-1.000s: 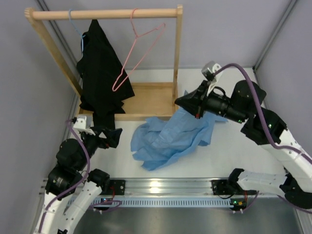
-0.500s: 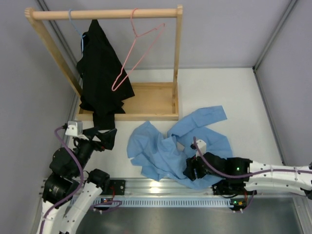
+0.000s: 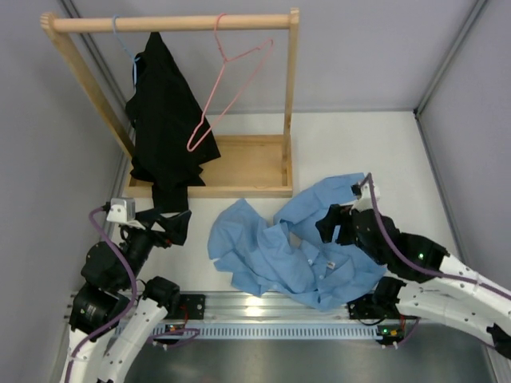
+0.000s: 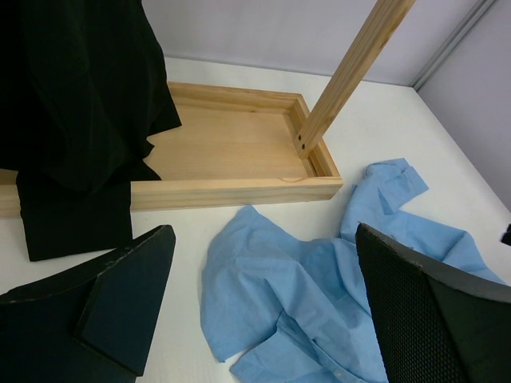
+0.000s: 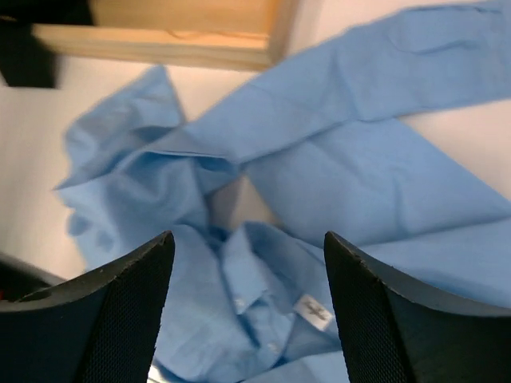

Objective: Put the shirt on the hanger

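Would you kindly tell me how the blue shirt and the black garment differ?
The shirt lies crumpled on the table; the black garment hangs from the rack's rail. The shirt is pale and spread wide; the black garment is dark and drapes narrow. Both are limp fabric.

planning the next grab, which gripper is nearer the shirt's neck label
Right. The right gripper hovers open above the shirt, the neck label right below it. The left gripper sits off the shirt's left edge, near the wooden rack.
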`<state>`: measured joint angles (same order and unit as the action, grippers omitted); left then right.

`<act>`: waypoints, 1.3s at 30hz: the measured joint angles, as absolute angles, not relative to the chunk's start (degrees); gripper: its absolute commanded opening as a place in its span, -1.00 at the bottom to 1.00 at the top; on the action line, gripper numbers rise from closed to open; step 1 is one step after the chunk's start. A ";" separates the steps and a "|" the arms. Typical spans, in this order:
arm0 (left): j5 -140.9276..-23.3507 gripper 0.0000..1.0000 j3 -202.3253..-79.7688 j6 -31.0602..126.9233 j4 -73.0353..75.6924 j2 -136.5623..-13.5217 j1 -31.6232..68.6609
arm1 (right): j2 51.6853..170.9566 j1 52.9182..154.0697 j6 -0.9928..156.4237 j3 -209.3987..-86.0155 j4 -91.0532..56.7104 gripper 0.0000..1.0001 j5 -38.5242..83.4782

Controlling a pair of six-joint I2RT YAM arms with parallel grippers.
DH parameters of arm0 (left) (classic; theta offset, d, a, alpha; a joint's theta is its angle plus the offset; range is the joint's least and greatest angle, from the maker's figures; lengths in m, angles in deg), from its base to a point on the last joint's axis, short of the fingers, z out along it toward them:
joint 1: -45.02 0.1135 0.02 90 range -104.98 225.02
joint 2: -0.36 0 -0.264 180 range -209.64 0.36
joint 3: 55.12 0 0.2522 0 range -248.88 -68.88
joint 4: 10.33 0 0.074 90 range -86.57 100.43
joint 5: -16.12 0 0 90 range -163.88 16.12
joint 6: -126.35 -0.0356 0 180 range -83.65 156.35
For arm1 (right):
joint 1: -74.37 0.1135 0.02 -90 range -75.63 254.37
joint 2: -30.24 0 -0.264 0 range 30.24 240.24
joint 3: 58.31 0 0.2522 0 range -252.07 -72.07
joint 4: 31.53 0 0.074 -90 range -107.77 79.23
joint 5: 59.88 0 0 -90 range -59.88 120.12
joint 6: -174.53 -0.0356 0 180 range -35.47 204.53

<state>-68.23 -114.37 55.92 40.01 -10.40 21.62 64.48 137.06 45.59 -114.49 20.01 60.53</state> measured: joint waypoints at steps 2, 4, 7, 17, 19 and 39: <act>-68.23 0.96 -114.37 55.92 39.99 -10.40 21.62 | 68.26 128.54 48.24 -114.33 20.62 0.40 55.66; -68.25 0.96 -114.37 55.92 39.97 -10.40 21.62 | 71.23 124.12 50.12 -112.91 20.23 0.40 51.09; -68.25 0.96 -114.29 55.92 39.97 -10.40 21.64 | 75.12 122.86 51.95 -108.17 17.41 0.36 41.52; -68.25 0.96 -114.18 55.92 39.97 -10.40 21.64 | 87.89 123.16 53.83 -100.59 3.40 -1.00 22.48; -68.25 0.96 -114.18 55.92 39.97 -10.40 21.64 | 88.13 123.45 53.59 -100.59 1.52 -1.00 21.95; -65.98 0.96 -114.18 56.14 39.92 -11.21 23.35 | 88.17 149.24 68.30 -138.62 -6.91 -1.00 26.24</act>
